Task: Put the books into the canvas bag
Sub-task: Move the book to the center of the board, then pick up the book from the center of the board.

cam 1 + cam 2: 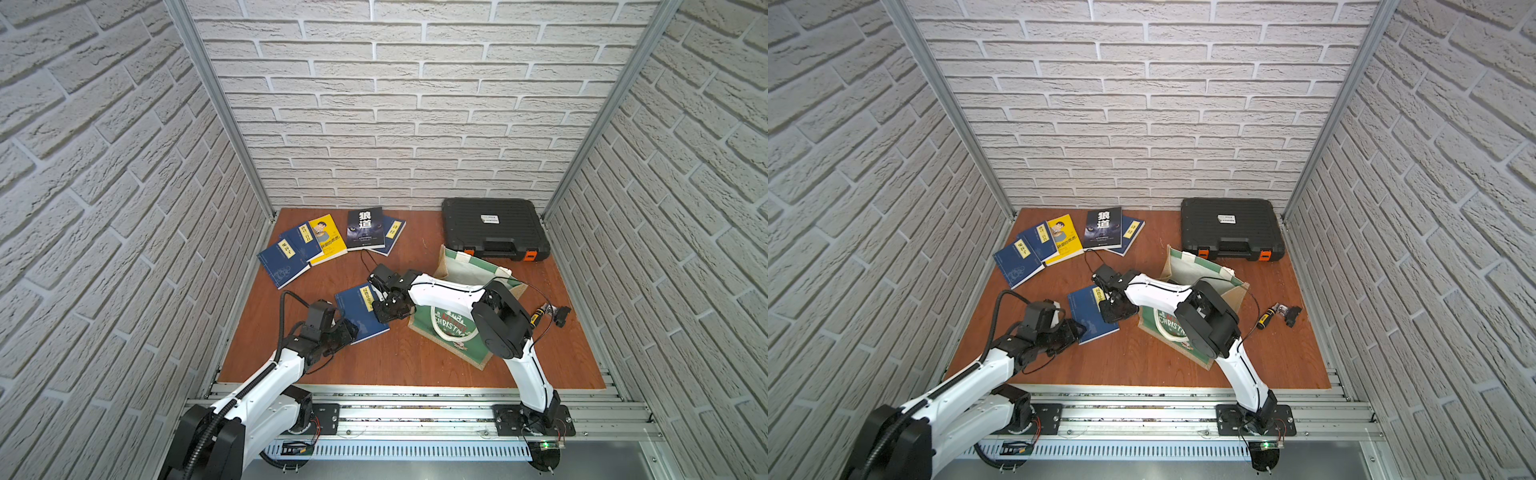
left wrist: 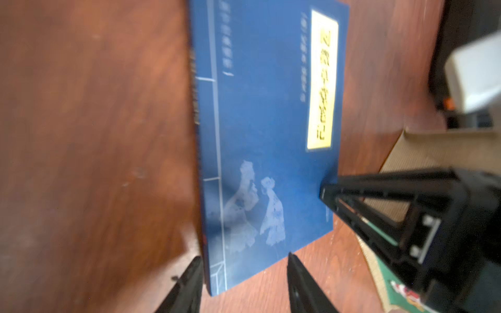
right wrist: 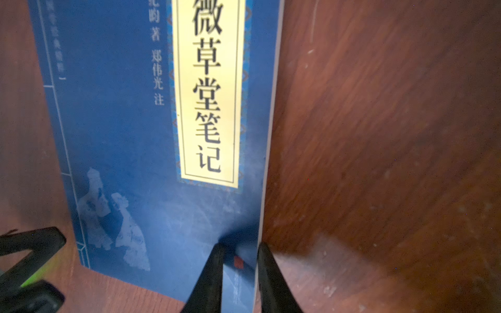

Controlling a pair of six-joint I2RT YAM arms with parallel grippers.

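Six books show in both top views, all on the wooden table (image 1: pixel 395 357) and outside the canvas bag (image 1: pixel 461 266), which stands open-mouthed on the right half of the table, just in front of the black case (image 1: pixel 492 228). Five of them lie fanned along the back left: two navy books (image 1: pixel 282 264), a yellow cartoon cover (image 1: pixel 328 239), a dark book (image 1: pixel 365 228), and another navy one (image 1: pixel 392 232) partly under it. The sixth, a navy book (image 1: pixel 357 309) with a yellow title label, lies mid-table between the two arms, just left of the bag. The left gripper (image 2: pixel 244 256) sits at its near short edge with its fingers spread apart, clasping nothing. The right gripper (image 3: pixel 241 245) straddles the book's page edge, one finger over the cover and the other at the table side, with a narrow gap; I cannot tell whether they clamp it. A screwdriver (image 1: pixel 536 318) lies right of the bag.
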